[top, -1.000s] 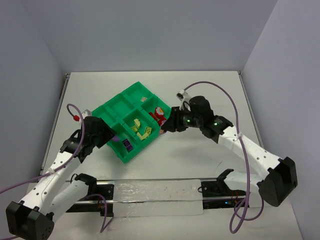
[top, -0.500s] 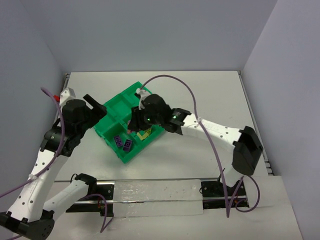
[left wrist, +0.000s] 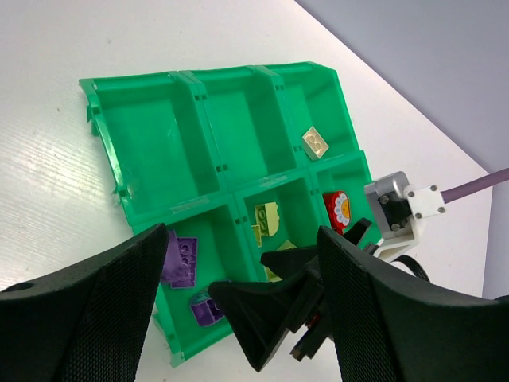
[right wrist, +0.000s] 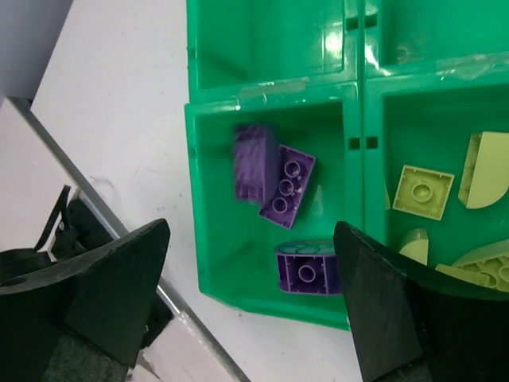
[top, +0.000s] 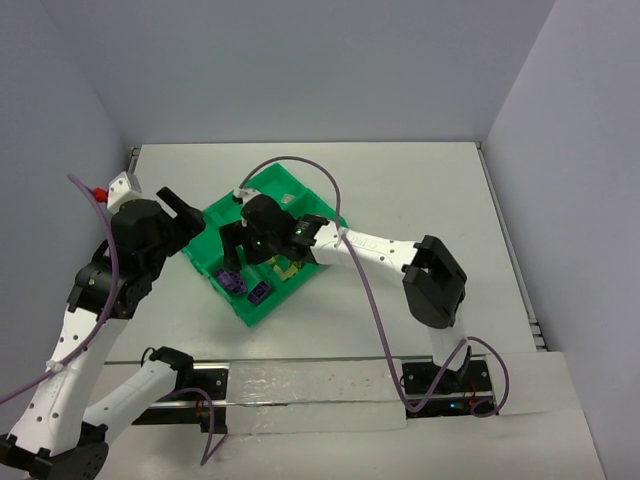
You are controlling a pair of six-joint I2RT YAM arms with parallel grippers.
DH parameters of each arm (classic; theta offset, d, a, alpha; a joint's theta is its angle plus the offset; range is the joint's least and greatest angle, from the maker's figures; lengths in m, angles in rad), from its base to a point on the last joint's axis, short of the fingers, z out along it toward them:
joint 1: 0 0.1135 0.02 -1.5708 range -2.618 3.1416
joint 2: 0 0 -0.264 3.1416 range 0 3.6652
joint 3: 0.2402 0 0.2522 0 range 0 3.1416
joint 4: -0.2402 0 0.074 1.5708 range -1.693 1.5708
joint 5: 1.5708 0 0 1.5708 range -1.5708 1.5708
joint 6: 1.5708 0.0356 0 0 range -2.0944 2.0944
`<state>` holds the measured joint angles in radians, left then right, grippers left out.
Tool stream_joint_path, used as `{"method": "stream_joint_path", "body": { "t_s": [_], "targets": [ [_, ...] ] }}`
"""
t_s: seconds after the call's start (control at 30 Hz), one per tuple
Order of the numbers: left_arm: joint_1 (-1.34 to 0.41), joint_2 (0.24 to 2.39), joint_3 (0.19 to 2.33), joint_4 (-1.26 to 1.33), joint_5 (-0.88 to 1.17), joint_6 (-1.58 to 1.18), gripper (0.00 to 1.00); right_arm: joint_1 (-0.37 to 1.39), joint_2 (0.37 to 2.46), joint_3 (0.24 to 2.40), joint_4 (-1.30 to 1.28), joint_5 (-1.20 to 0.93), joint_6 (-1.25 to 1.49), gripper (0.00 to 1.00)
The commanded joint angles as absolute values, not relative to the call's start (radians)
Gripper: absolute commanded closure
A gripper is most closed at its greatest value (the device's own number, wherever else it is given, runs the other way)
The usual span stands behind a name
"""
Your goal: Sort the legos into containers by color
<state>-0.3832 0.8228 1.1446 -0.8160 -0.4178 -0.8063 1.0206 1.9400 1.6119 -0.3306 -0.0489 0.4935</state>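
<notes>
Swinging the right gripper (top: 236, 260) from three o'clock of the tray (top: 250, 316) to its six-o'clock compartment (right wrist: 215, 239), spreading jaws wide over purple legos (right wrist: 285, 193) lying inside, likely finishing a drop, holding the left gripper (top: 187, 209) wide at nine o'clock.

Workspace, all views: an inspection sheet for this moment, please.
Surface: white table, no spills seen.
Job's things: green tray, six compartments; three purple legos in one, yellow-green legos in the next, red lego in the third; a beige lego alone in a far compartment.
Clutter: nothing seen.
Grippers: left gripper open, empty, beside the tray; right gripper open, empty, above the purple compartment.
Cables: purple cables arc over both arms.
Surroundings: plain grey walls.
</notes>
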Motion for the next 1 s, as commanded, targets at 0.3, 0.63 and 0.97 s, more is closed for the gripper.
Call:
{"method": "stream_joint_path", "body": {
  "t_s": [0.3,0.63,0.97],
  "targets": [
    [-0.379,0.825,1.162,-0.791,-0.382,-0.739,0.18,0.854,1.383,1.266,-0.431,0.351,0.530,0.03],
    [-0.379,0.822,1.175,-0.771,-0.376,-0.716,0.16,0.581,0.899,0.969,-0.581,0.516,0.510,0.00],
    [-0.377,0.818,1.172,-0.761,-0.393,-0.703,0.15,0.541,0.825,0.934,-0.606,0.512,0.549,0.00]
  ]
}}
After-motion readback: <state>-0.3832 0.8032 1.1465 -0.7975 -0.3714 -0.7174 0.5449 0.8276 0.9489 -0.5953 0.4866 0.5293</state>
